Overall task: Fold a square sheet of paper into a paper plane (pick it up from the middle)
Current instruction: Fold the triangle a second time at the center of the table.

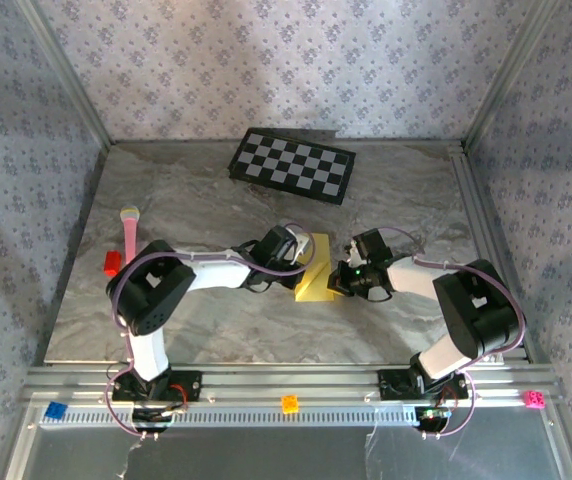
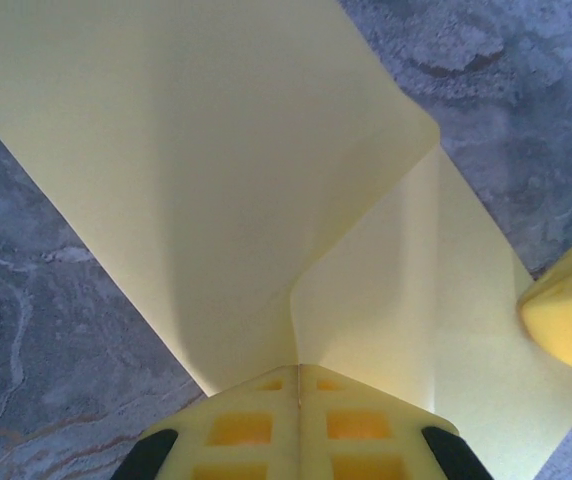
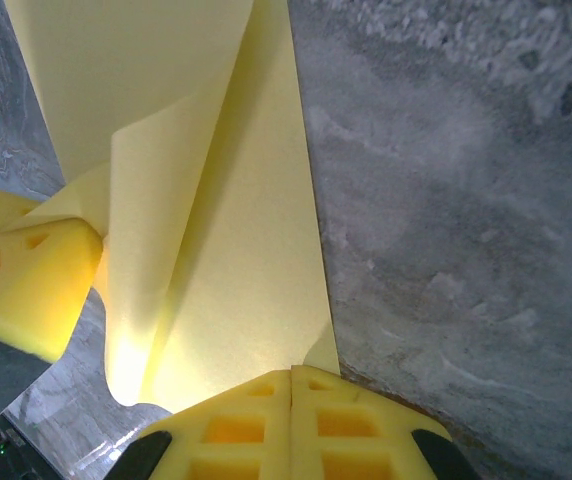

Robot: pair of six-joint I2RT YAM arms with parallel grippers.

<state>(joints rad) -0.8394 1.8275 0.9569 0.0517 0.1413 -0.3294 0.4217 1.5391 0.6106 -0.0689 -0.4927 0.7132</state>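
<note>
My left pincer (image 2: 298, 372) clamped tight on paper (image 2: 216, 150); right pincer (image 3: 292, 376) clamped on it too; paper creased, above counter (image 3: 446, 200).

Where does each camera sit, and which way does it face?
Top external: above, behind the bases, looking down at both arms, left hand, right hand and thin yellow sheet of paper.
Left wrist: on the left arm, looking along its shut hand onto the paper.
Right wrist: likewise, right arm, its shut hand.
Shared: both wrist views show the paper and the opposite hand's fingertip.
</note>
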